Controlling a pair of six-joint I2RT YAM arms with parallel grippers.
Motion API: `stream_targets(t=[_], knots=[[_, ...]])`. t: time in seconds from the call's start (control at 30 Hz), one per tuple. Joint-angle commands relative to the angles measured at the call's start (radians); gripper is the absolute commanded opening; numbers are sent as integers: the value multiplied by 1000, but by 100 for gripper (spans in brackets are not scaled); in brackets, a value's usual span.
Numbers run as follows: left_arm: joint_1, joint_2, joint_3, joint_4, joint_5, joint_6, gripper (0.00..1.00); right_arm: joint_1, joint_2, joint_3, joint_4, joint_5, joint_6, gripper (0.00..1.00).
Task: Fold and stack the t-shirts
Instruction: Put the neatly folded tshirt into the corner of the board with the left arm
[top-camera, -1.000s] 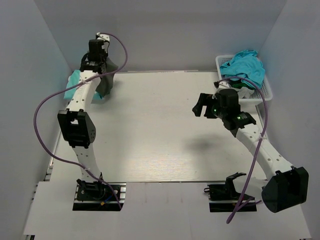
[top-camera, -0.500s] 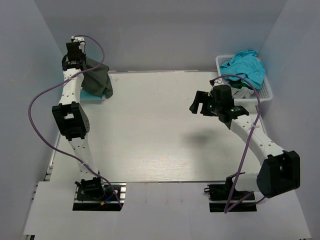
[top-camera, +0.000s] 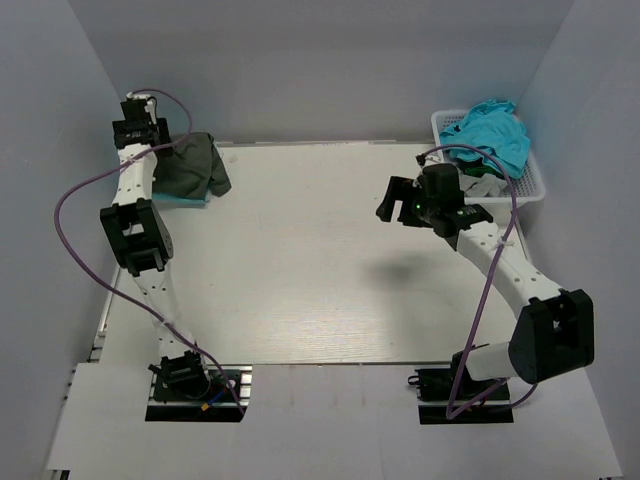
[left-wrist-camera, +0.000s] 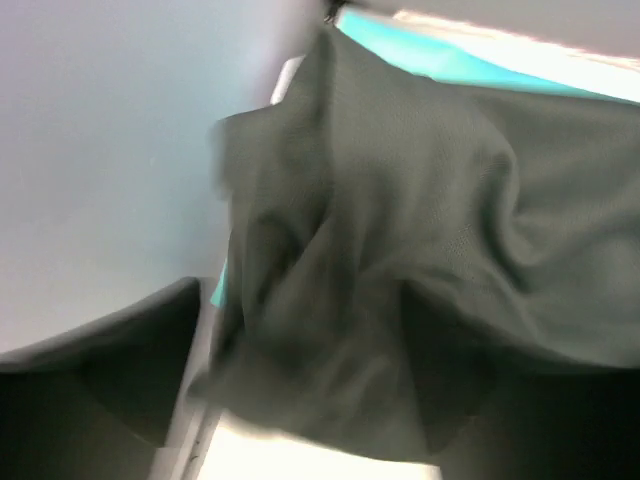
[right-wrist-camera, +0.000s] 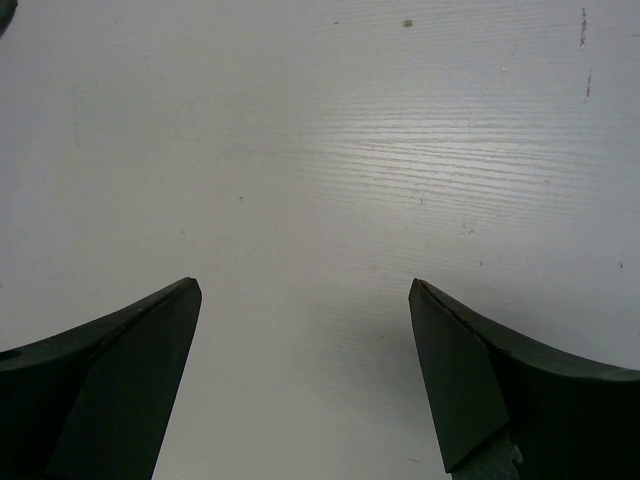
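A dark charcoal t-shirt (top-camera: 196, 165) lies bunched at the table's far left corner, on top of a mint-green t-shirt (top-camera: 188, 199) whose edge peeks out beneath it. My left gripper (top-camera: 145, 135) hovers just left of that pile. In the left wrist view the blurred dark t-shirt (left-wrist-camera: 420, 200) fills the frame and sags between the wide-apart jaws of the open left gripper (left-wrist-camera: 305, 290). Mint-green cloth (left-wrist-camera: 450, 60) shows behind it. My right gripper (top-camera: 390, 200) is open over bare table, and the right wrist view shows nothing between the right gripper's (right-wrist-camera: 305, 290) fingers. A turquoise t-shirt (top-camera: 490, 130) is heaped in the basket.
The white lattice basket (top-camera: 528, 180) stands at the far right corner against the wall. Grey walls close in the table at the back and on both sides. A purple cable loops off each arm.
The left gripper carried the dark t-shirt left toward the back corner, and the shirt now rests on the mint-green one with the jaws apart. The right gripper drifted slightly left.
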Motion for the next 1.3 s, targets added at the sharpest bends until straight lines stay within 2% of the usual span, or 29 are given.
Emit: stream_targets(t=[0.0, 0.23, 0.47, 0.57, 0.67, 0.73, 0.87, 1.03, 1.13, 1.27], knots=[[22, 15, 50, 1, -64, -59, 100, 0, 41, 49, 15, -11, 10, 91], [31, 18, 70, -8, -64, -133, 100, -3, 42, 67, 7, -32, 16, 91], [10, -60, 53, 12, 62, -182, 100, -1, 29, 43, 17, -48, 16, 91], [-8, -116, 7, 12, 188, -194, 100, 1, 12, 18, 40, -52, 10, 91], [-39, -137, -4, -43, 293, -206, 100, -1, -1, -6, 52, -57, 7, 91], [-76, -137, 5, -82, 303, -193, 100, -3, -5, -22, 55, -58, 4, 91], [-189, -117, -4, -154, 139, -156, 100, -4, -9, -39, 58, -63, 3, 91], [-303, -63, 21, -221, 80, -180, 98, -4, -29, -74, 58, -49, -13, 91], [-353, -22, 21, -235, 60, -214, 97, -4, -29, -75, 52, -44, -23, 91], [-364, 64, 71, -272, -107, -295, 95, -4, -37, -89, 40, -25, -25, 91]])
